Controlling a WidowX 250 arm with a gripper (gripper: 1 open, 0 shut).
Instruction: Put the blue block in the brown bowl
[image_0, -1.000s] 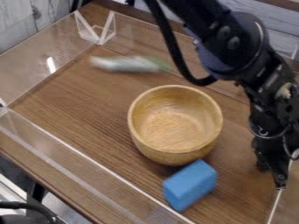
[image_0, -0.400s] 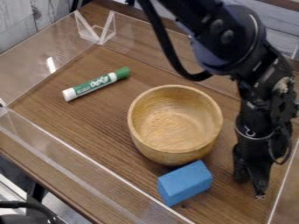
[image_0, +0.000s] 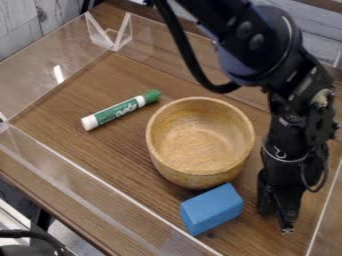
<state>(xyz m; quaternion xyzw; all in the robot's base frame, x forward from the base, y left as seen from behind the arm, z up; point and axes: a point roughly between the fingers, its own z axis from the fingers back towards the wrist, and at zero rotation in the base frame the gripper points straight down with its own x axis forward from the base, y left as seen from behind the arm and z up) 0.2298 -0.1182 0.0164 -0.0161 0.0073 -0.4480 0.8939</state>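
The blue block (image_0: 214, 208) lies flat on the wooden table, just in front of the brown bowl (image_0: 201, 140) near the table's front edge. The bowl stands upright with nothing in it. My gripper (image_0: 282, 218) points down at the table right beside the block, on its right, with a small gap between them. Its fingers are open and hold nothing. The black arm rises from it toward the top of the view.
A green-and-white marker pen (image_0: 120, 109) lies left of the bowl. Low clear plastic walls (image_0: 80, 190) ring the table. A small clear stand (image_0: 110, 33) sits at the back left.
My gripper has slid left along the table, closer to the blue block. The marker pen, blurred a second ago, has moved from behind the bowl toward the front left.
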